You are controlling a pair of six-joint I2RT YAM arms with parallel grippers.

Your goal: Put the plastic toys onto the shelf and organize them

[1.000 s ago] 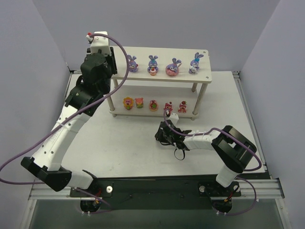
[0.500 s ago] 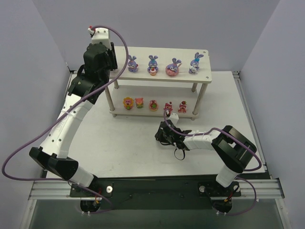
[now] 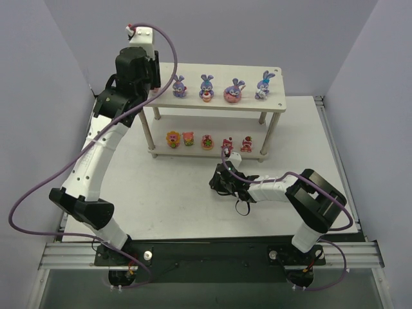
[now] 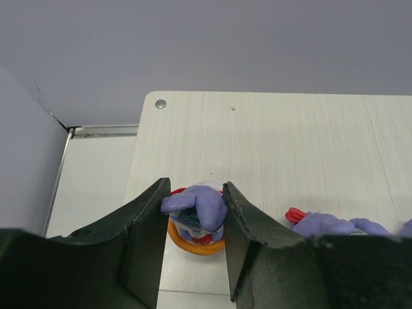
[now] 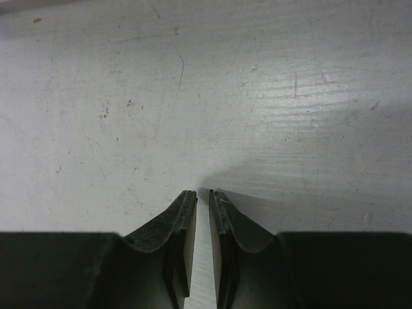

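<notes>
Left pincer is clamped on a purple bunny over the left end of the top shelf. I'd seat its base flat before releasing, clear of the neighbouring bunny. Right pincer is nearly closed and empty, low over the bench.

1 purple bunny upright on pale shelf, between 2 fingers of left gripper, possibly touching

shelf: looked like pale wood, matt, fine grain showed
bunny toy: was glossy smooth plastic
left gripper: fingers were dark matt plastic, edges chipped
right gripper: fingers were dark, matt, smooth
table: was white, scuffed, scratched, dull sheen
</notes>
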